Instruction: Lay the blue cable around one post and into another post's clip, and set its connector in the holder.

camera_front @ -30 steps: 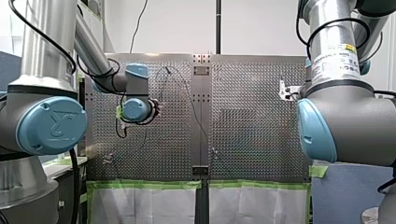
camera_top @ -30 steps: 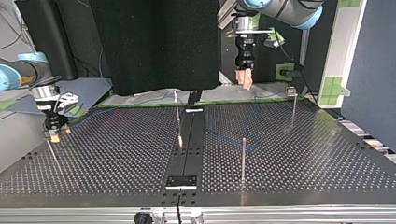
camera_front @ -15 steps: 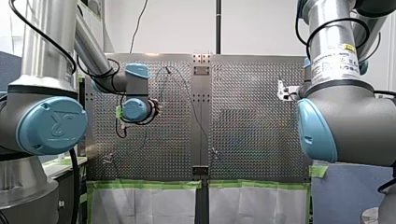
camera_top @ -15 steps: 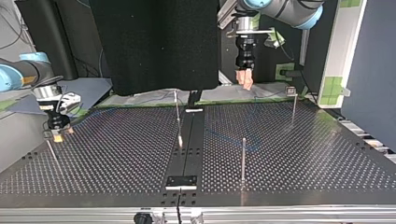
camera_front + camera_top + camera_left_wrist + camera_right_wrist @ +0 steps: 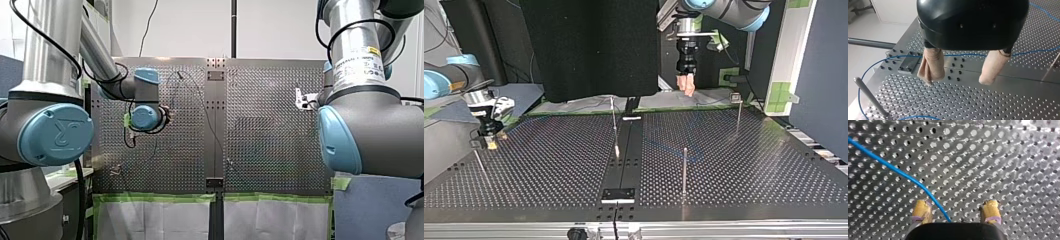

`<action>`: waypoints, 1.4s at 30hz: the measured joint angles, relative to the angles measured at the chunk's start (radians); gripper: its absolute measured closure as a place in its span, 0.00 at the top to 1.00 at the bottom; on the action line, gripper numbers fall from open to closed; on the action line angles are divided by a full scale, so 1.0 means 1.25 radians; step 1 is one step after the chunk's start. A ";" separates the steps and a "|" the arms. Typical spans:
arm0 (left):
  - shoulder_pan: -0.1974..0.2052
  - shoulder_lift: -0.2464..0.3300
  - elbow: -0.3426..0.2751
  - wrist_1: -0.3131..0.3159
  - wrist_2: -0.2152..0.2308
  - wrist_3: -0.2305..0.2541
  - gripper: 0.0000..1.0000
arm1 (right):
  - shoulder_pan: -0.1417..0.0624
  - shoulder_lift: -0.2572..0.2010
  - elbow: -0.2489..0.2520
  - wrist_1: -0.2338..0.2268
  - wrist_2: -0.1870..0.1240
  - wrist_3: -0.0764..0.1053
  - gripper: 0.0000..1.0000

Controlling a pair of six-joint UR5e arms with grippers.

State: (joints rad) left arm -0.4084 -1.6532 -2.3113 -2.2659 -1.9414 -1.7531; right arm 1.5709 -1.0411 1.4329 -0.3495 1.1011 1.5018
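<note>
Right wrist: my right end effector stands open, yellow pads apart; the blue cable runs between them, nearer one pad
Left wrist: my left end effector is open, beige pads empty; the cable lies on the tabletop beyond them; a post stands beside
Change: my right end effector has shifted slightly toward the top view's right; my left is unmoved
Tabletop: perforated metal; thin posts upright
Room: black panel behind

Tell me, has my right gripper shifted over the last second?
Yes. In the top view my right gripper has slid toward the view's right, away from the top of the leaning thin post.
</note>
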 joint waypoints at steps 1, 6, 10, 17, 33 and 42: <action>0.000 0.000 0.000 0.000 0.000 0.000 1.00 | 0.000 0.000 0.000 0.006 0.001 -0.006 1.00; 0.000 0.000 0.000 0.000 -0.001 -0.003 1.00 | 0.001 -0.001 0.000 0.025 0.007 -0.033 1.00; 0.000 0.000 0.000 0.000 -0.001 -0.004 1.00 | 0.002 -0.001 0.000 0.035 0.015 -0.044 1.00; 0.000 0.000 0.000 0.000 -0.001 -0.005 1.00 | 0.002 -0.002 0.000 0.047 0.020 -0.058 1.00; 0.002 0.000 0.000 0.000 -0.001 -0.007 1.00 | 0.007 -0.025 0.004 0.076 0.021 -0.084 1.00; 0.005 0.000 0.000 0.000 0.000 -0.007 1.00 | 0.008 -0.037 0.024 0.073 0.022 -0.088 1.00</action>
State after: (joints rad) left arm -0.4018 -1.6530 -2.3108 -2.2659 -1.9418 -1.7625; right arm 1.5806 -1.0873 1.4627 -0.2584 1.1280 1.3919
